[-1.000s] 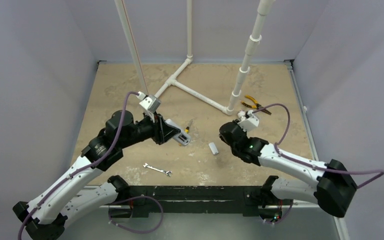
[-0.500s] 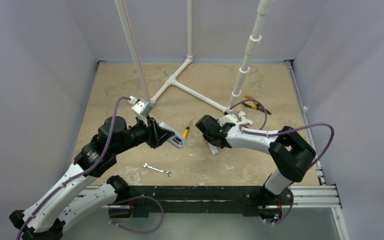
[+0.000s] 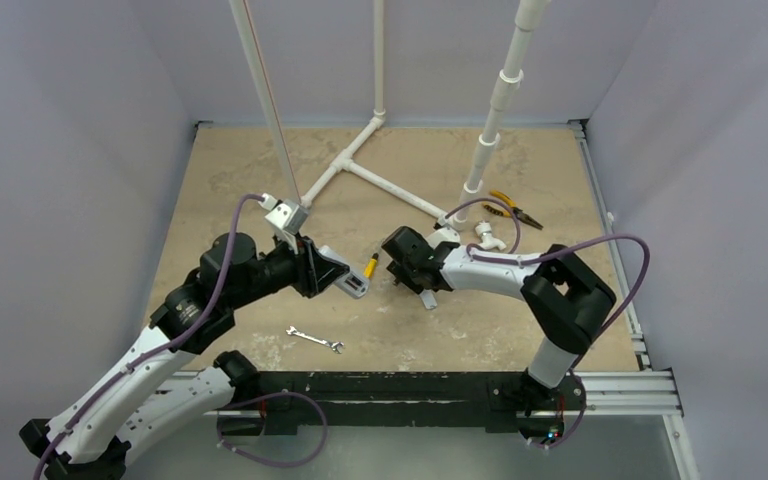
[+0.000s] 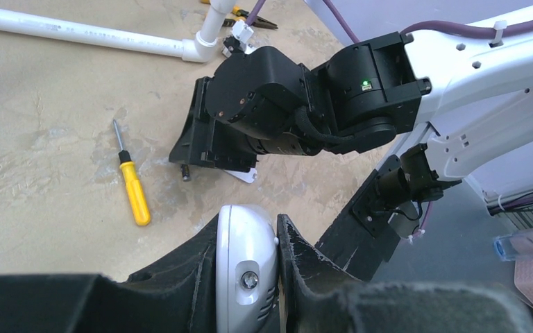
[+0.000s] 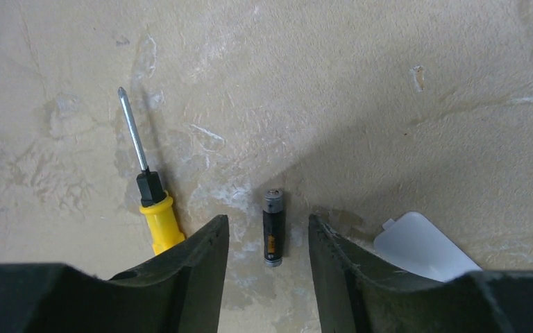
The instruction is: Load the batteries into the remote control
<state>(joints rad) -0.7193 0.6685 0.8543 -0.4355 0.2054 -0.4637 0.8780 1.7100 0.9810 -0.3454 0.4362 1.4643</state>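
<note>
- Beige, mottled surface [image 5: 333,83] sits inside grey walls, with a yellow-handled screwdriver [image 5: 151,191] lying near its middle.
- Step in hand, by my reading: picking up a battery [image 5: 273,227], which lies flat just right of the screwdriver.
- Right hand [image 5: 268,239] hovers with fingers parted, one on either side of the battery, touching neither it nor the screwdriver.
- Left hand [image 3: 332,268], left of the screwdriver, is clamped on the remote control [image 4: 245,277], which appears raised off the surface.
- Next move calls for lowering, closing on the battery's middle, and lifting.
- Room is tight: the screwdriver's handle crowds one finger, and a white cover [image 5: 423,246] lies beyond the other.
</note>
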